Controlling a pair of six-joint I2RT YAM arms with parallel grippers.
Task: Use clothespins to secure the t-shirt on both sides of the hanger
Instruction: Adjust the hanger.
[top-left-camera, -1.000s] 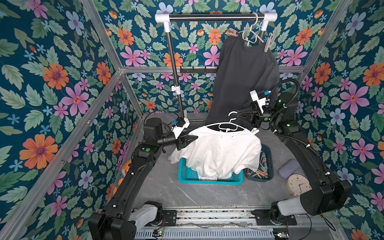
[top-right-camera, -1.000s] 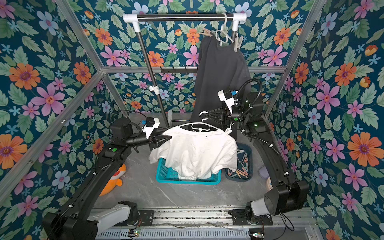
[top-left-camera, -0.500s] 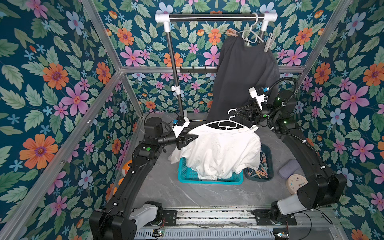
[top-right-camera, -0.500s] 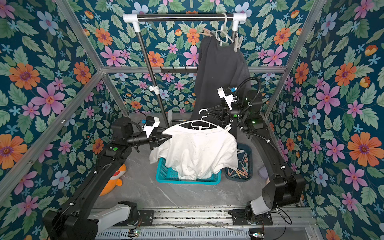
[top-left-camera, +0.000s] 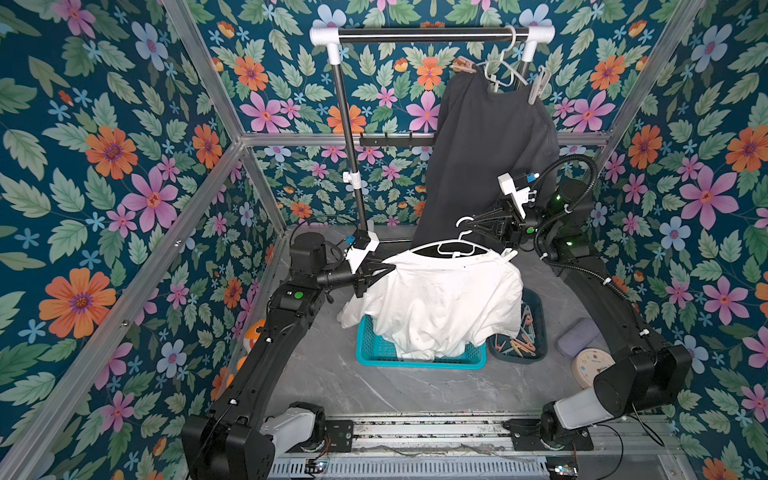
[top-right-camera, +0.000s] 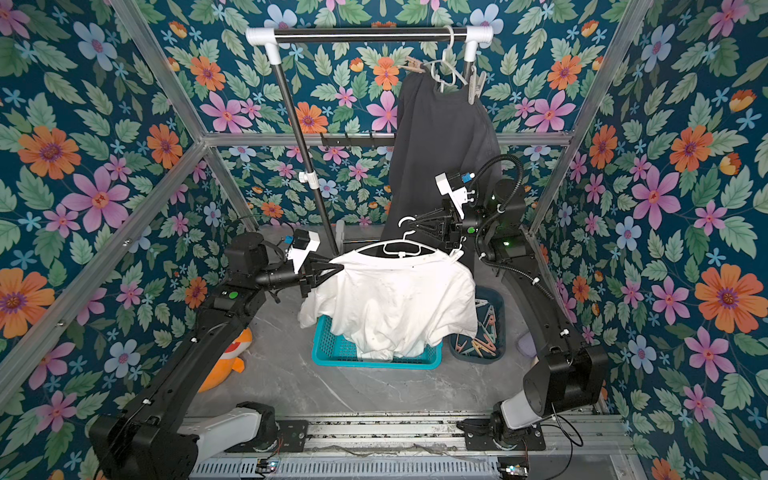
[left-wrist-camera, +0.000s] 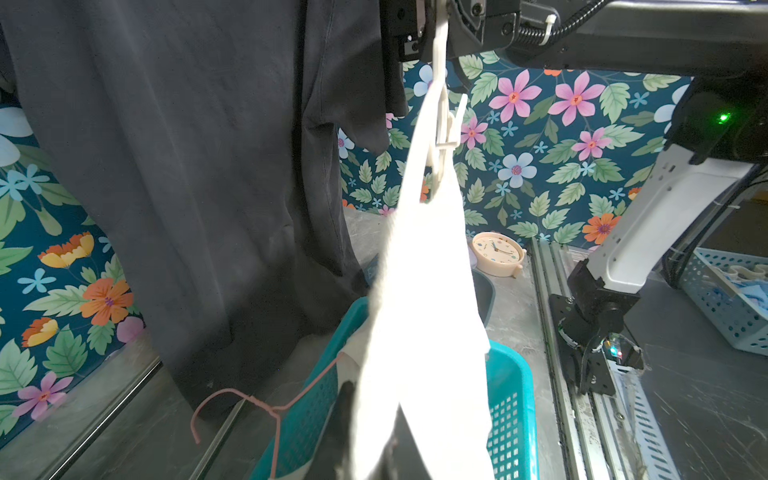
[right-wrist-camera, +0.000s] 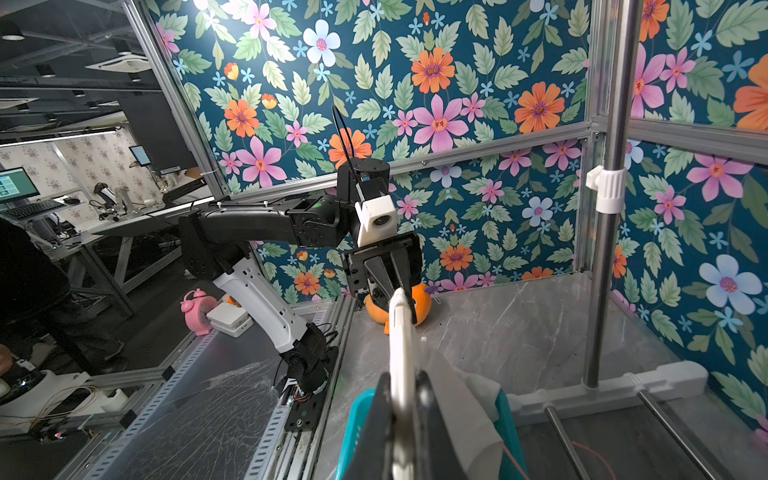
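My right end effector (top-left-camera: 474, 225) is clamped narrow on the white plastic hanger (top-left-camera: 455, 250) at its hook and holds it above the worktop. My left end effector (top-left-camera: 390, 270) is drawn narrow. Its fingers (left-wrist-camera: 347, 432) pinch the shoulder of the white fabric t-shirt (top-left-camera: 440, 299) where it covers the hanger's end on that side.

The t-shirt is draped over the hanger, and its hem hangs into the teal perforated plastic basket (top-left-camera: 415, 365). One white clothespin (top-left-camera: 509, 254) is clipped on the shoulder nearest my right arm. The other pastel spring clothespins (top-left-camera: 517, 338) lie in the dark oval tray (top-left-camera: 515, 360) just beside the basket, on the grey marbled worktop (top-left-camera: 353, 386).

Behind these, a dark grey garment (top-left-camera: 490, 158) hangs from the black rack rail (top-left-camera: 415, 35).
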